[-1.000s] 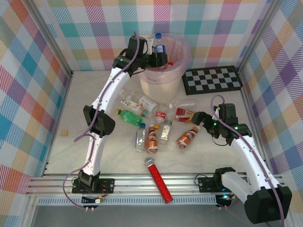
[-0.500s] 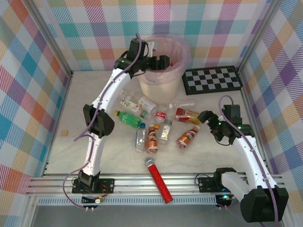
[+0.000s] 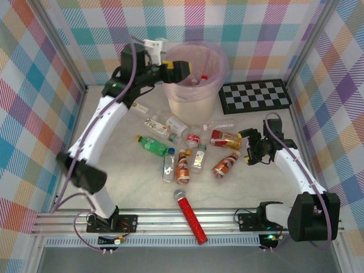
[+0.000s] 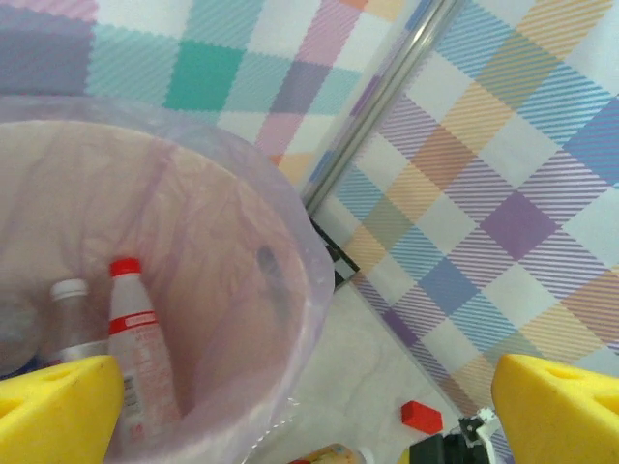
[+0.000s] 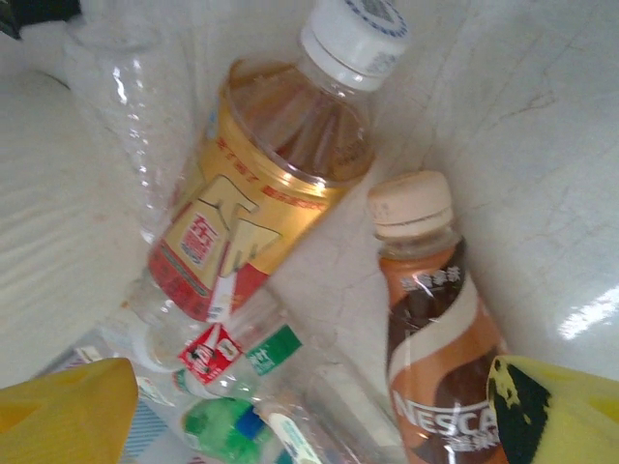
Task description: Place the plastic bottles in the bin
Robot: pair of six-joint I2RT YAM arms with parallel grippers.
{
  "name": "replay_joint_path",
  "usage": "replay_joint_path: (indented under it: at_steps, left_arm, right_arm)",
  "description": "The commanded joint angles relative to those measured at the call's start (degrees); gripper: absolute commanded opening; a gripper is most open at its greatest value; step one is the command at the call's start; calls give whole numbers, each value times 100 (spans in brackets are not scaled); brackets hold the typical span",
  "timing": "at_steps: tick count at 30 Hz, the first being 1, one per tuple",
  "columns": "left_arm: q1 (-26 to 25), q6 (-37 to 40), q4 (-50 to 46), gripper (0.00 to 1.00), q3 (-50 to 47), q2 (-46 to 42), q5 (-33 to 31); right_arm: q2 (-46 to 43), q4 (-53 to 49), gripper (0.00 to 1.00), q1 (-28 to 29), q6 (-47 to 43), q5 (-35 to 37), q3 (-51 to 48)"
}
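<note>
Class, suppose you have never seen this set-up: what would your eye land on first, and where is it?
The plaid walls shout first, then the cream bin with its pink liner at the far middle, the left pincer open above its left rim. In front of it lies a jumble of plastic bottles, the right pincer open at their right edge. A red glittery microphone lies by the near edge.

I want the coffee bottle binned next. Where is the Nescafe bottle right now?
In the top view the Nescafe bottle lies on the table right of centre, just left of the right gripper and on the near side of the yellow-labelled tea bottle.
</note>
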Motion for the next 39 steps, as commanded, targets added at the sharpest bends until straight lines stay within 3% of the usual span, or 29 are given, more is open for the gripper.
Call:
replay_joint_path:
  at_steps: [1,8,17,23,35,39]
  left_arm:
    - [71,214,277,97,-1318,-961,-490]
    - [80,-182,168,98,-4211,-2746,-1150]
    - [84,-1147,291,98,-6348,-4155,-1524]
    - [89,-958,-243,98,-6528,-4739,-2298]
    - [96,-911,-296,99,-6651,-4754,-2359]
    - [98,-1397,-418,99,-6790,-4625,-2442]
  right_arm:
    - [212,402,92,-34,764,117,219]
    - [1242,734,91,-21,1066,-225,694]
    - [2080,1098,90,118,1414,-300,937]
    - [2471,1204,89,320,1634,-144,1020]
    - [2995,1395,83,382,1820,-28,1054]
    - [3038,1462,74,382,1821,-62,1040]
